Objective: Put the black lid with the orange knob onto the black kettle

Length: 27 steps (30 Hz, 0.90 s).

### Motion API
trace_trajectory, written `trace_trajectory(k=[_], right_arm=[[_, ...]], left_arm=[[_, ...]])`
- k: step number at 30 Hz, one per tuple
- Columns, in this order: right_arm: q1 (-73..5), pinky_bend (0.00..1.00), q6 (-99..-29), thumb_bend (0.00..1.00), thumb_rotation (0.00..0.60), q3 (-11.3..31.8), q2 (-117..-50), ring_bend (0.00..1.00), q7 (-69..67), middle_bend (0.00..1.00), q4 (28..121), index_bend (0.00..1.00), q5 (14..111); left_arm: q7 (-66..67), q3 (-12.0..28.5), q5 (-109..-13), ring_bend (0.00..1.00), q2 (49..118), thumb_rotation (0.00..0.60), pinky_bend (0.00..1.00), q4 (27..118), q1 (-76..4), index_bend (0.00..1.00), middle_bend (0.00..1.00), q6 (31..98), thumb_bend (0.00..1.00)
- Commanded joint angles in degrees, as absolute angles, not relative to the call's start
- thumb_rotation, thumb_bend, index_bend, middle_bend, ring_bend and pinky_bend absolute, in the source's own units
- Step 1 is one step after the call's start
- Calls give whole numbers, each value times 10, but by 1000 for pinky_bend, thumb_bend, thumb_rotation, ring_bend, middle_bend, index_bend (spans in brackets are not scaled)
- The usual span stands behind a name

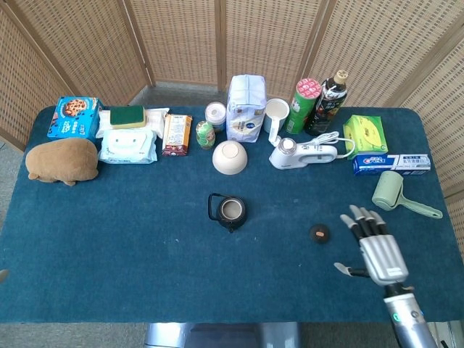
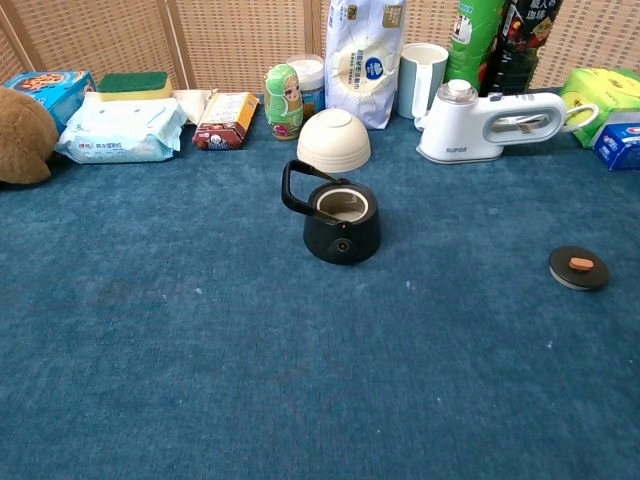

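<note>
On a blue-carpeted table [image 1: 109, 246] before woven wicker screens [image 1: 181, 43], the black lid [image 1: 320, 233] lies flat, apart from the uncovered kettle [image 1: 229, 211]; the right hand [image 1: 375, 248], fingers spread, apparently empty, hovers nearby.

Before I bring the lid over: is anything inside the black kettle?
The black kettle stands open; a pale inner wall shows through its mouth, with no object visible inside. Its bottom is hidden by the rim. The lid lies apart on the table.
</note>
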<state>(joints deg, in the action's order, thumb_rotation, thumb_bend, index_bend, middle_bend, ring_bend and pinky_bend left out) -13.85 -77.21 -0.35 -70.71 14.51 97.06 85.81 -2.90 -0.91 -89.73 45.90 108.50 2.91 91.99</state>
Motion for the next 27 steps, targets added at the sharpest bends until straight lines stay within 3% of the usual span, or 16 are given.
trace_trajectory(k=[1,12,27], right_arm=[[-179,0,-715,74,457,16,-715,0,169,18,995,167,831],[-238,0,-646,142,512,61,-814,0,238,28,940,227,747],[-255,0,-618,178,521,67,-818,0,262,32,912,251,683]], left_arm=[[-30,-9,-897,0,459,600,46,1085,29,0,0,919,135],[-49,-12,-895,0,451,600,46,1083,24,0,0,904,130],[-53,-14,-897,0,449,600,46,1084,22,0,0,898,128]])
